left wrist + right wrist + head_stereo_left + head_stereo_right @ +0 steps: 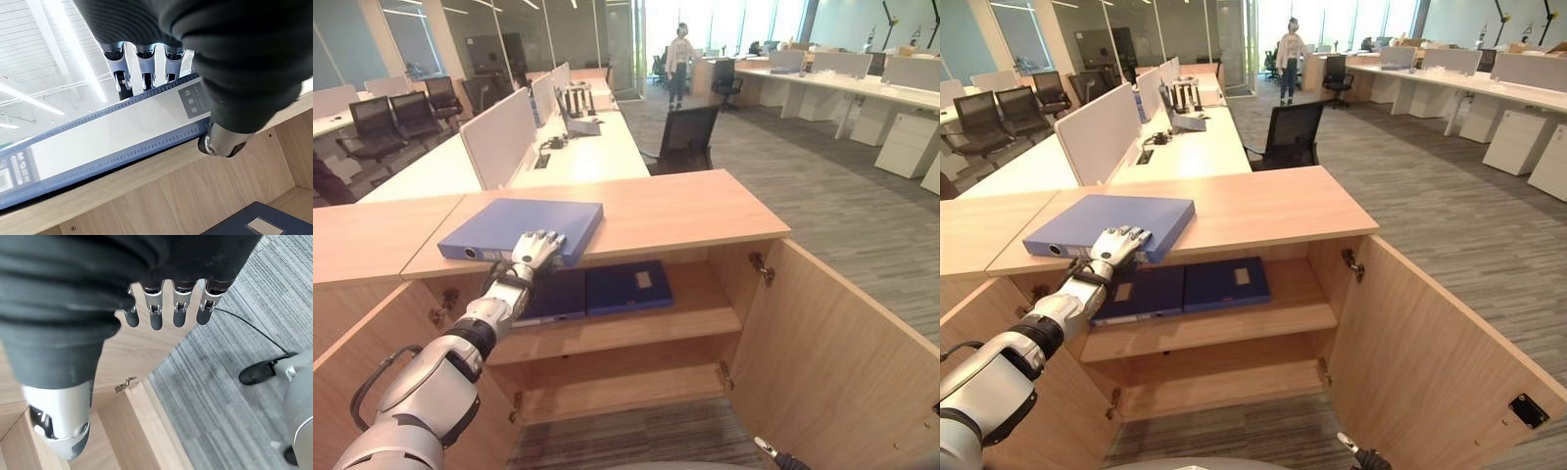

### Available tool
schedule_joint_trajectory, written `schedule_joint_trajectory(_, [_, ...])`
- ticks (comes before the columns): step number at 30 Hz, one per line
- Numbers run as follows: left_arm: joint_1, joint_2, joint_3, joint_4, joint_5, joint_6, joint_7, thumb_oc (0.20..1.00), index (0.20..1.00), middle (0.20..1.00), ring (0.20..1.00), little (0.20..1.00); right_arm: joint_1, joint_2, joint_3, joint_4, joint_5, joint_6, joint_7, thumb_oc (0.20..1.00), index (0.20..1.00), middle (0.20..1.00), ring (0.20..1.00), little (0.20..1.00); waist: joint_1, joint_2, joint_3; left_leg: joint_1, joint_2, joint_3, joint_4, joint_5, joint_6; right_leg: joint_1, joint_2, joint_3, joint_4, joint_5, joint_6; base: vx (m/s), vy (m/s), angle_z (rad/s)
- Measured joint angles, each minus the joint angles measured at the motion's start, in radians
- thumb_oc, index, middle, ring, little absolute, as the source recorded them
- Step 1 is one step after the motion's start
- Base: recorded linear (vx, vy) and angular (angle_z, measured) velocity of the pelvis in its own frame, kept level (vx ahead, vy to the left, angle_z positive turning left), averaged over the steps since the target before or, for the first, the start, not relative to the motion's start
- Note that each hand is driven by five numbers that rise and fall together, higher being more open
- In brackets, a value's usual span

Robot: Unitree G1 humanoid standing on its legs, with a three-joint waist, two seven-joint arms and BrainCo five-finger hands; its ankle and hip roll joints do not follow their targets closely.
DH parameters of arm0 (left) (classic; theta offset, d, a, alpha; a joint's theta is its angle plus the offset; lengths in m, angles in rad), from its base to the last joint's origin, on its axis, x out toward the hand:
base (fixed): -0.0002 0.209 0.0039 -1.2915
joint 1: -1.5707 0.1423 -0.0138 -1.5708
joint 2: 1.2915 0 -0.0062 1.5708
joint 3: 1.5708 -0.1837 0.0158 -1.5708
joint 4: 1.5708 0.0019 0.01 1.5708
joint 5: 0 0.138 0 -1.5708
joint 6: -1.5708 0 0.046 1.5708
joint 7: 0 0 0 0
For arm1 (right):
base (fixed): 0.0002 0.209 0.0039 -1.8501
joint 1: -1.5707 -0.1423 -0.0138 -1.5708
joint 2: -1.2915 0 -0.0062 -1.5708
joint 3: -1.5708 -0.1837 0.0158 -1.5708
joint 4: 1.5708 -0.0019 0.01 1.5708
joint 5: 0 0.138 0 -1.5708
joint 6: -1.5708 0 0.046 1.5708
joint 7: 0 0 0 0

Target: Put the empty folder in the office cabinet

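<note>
A blue folder [519, 227] lies flat on the wooden top of the office cabinet [685, 211], at its front left. My left hand [534, 251] is at the folder's front edge [122, 132]: its fingers [145, 63] reach over the top and the thumb [222, 142] is below the edge, not yet pinching it. Both cabinet doors stand open. Two dark blue folders [626, 287] lie side by side on the upper shelf [705, 313] just below my hand. My right hand [180, 308] hangs low beside the open right door, its fingers straight and holding nothing.
The open right door [842, 362] swings far out over the grey carpet [862, 215], and the left door [362, 343] stands open by my left arm. A black office chair [685, 137] and long desks stand behind the cabinet. A person [680, 59] stands far off.
</note>
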Motion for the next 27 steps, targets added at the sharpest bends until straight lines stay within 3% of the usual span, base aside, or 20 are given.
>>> schedule_joint_trajectory(3, [0.001, 0.007, 0.013, -0.045, -0.005, 0.003, -0.002, 0.200, 0.200, 0.200, 0.200, 0.200, 0.000, 0.001, 0.002, -0.003, 0.000, 0.000, 0.000, 1.000, 1.000, 1.000, 1.000, 1.000, 0.003, -0.001, 0.017, 0.001, 0.000, -0.004, 0.000, 0.001, 0.000, 0.004, 0.000, -0.003, 0.000, 0.000, 0.000, 0.00, 0.003, 0.03])
schedule_joint_trajectory(8, [0.126, 0.002, 0.210, -0.289, -0.065, 0.001, -0.008, 0.200, 0.200, 0.200, 0.200, 0.200, 0.000, 0.006, 0.001, -0.013, 0.000, 0.000, -0.002, 1.000, 1.000, 1.000, 1.000, 1.000, 0.008, 0.000, 0.063, 0.006, -0.001, -0.012, 0.000, 0.002, 0.002, 0.013, -0.001, -0.012, 0.000, -0.001, -0.001, -0.01, 0.003, 0.04])
schedule_joint_trajectory(9, [0.283, -0.035, 0.393, -0.521, -0.148, -0.003, -0.005, 0.200, 0.200, 0.200, 0.200, 0.200, 0.009, 0.011, -0.007, -0.036, -0.005, 0.001, -0.006, 1.000, 1.000, 1.000, 1.000, 1.000, 0.007, 0.001, 0.068, 0.003, -0.001, -0.014, 0.000, 0.004, 0.006, 0.016, -0.003, -0.015, 0.000, -0.001, -0.002, -0.02, 0.000, 0.08])
schedule_joint_trajectory(11, [0.488, -0.090, 0.526, -0.831, -0.264, -0.088, -0.005, 0.200, 0.200, 0.200, 0.200, 0.200, 0.026, 0.035, -0.008, -0.060, -0.009, 0.001, -0.011, 1.000, 1.000, 1.000, 1.000, 1.000, 0.036, -0.010, 0.082, 0.005, -0.003, -0.029, 0.000, 0.004, 0.006, 0.020, -0.001, -0.023, 0.000, -0.001, -0.005, -0.05, -0.013, 0.19])
schedule_joint_trajectory(15, [0.620, -0.117, 0.552, -0.985, -0.347, -0.181, -0.051, 0.200, 0.200, 0.200, 0.200, 0.200, 0.023, 0.074, 0.042, -0.198, -0.010, 0.001, 0.002, 1.000, 1.000, 1.000, 1.000, 1.000, 0.071, -0.009, 0.106, 0.000, -0.009, -0.049, 0.001, 0.004, 0.007, 0.024, -0.006, -0.042, 0.000, -0.003, -0.004, -0.02, -0.008, 0.16])
schedule_joint_trajectory(18, [0.635, -0.105, 0.567, -1.013, -0.424, -0.209, -0.110, 0.200, 0.200, 0.200, 0.200, 0.200, -0.005, 0.103, 0.052, -0.242, -0.010, 0.000, 0.011, 1.000, 1.000, 1.000, 1.000, 1.000, 0.092, -0.004, 0.106, -0.004, -0.010, -0.055, 0.000, -0.002, 0.003, 0.029, -0.008, -0.047, 0.000, -0.011, 0.005, -0.01, -0.009, 0.06])
schedule_joint_trajectory(23, [0.816, -0.040, 0.690, -1.214, -0.579, -0.259, -0.202, 0.200, 0.200, 0.200, 0.200, 0.200, 0.042, 0.066, 0.117, -0.530, -0.024, -0.016, 0.032, 1.000, 1.000, 1.000, 1.000, 1.000, 0.084, 0.008, 0.114, -0.006, -0.011, -0.064, 0.000, -0.001, 0.002, 0.029, -0.014, -0.056, 0.000, -0.016, 0.006, 0.00, -0.004, 0.05])
schedule_joint_trajectory(27, [0.828, -0.042, 0.746, -1.254, -0.678, -0.289, -0.245, 0.200, 0.200, 0.200, 0.200, 0.200, 0.043, 0.028, 0.121, -0.577, -0.040, -0.031, 0.049, 1.000, 1.000, 1.000, 1.000, 1.000, 0.111, 0.007, 0.111, -0.003, -0.012, -0.075, 0.000, 0.006, 0.008, 0.033, -0.013, -0.068, 0.000, -0.018, 0.002, -0.01, -0.004, 0.09])
